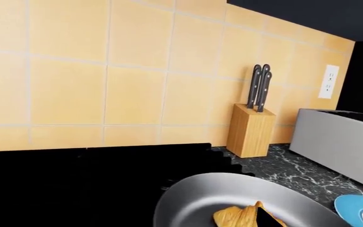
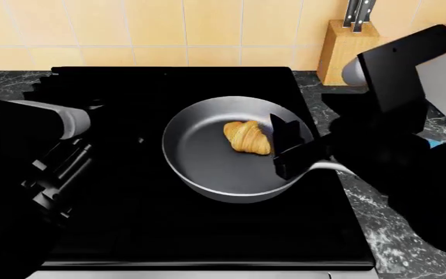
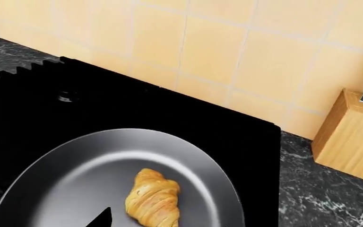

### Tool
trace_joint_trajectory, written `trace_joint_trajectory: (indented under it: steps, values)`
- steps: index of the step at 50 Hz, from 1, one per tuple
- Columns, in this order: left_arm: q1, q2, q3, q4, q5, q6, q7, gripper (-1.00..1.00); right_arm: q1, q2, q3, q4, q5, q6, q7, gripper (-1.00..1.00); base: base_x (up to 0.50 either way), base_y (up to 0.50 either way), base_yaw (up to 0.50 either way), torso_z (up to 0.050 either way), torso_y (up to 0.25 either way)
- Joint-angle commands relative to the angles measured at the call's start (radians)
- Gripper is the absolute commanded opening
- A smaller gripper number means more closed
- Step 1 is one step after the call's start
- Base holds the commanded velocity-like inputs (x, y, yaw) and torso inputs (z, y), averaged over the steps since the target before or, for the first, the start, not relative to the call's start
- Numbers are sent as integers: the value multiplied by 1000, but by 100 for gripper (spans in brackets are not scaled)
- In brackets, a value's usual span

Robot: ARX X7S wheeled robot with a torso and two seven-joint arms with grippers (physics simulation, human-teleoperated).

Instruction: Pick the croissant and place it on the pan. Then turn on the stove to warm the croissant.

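Where pan [image 2: 207, 157] sits on stove [image 2: 169, 232], croissant [image 2: 248, 137] inside.

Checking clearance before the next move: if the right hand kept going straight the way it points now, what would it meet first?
Probably the small golden-brown ridged croissant lying in the round dark grey metal pan; the right hand points at it from close by, though depth is unclear.

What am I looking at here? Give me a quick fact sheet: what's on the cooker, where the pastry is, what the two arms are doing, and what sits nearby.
setting: black stove, tiled wall behind
pan: on the stove
croissant: lying inside the pan, not held
right tool: above the pan beside the croissant, open
left tool: over the stove's left side, grip unclear
nearby: knife block, toaster, blue-rimmed plate
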Motion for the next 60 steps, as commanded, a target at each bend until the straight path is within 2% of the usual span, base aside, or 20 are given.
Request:
trace_joint_trajectory:
  steps: [1, 10, 32, 44, 60]
  values:
    - [4, 0, 6, 1, 6, 8, 8, 100, 14, 27, 10, -65, 79, -22, 135, 100, 0, 0, 0, 0, 0]
    - [7, -3, 6, 6, -1, 11, 9, 100, 47, 22, -4, -72, 116, -11, 178, 100, -86, 0, 0, 0, 0]
    - [7, 2, 23, -6, 22, 25, 12, 100, 35, 31, 2, -85, 100, -22, 165, 100, -484, 0, 0, 0, 0]
    - [14, 15, -3, -11, -1, 47, 1, 100, -23, 28, 30, -127, 40, -75, 147, 100, -16, 0, 0, 0, 0]
    - [31, 17, -23, 7, 7, 80, -1, 100, -106, 38, 64, -239, 21, -166, 245, 100, 0, 0, 0, 0, 0]
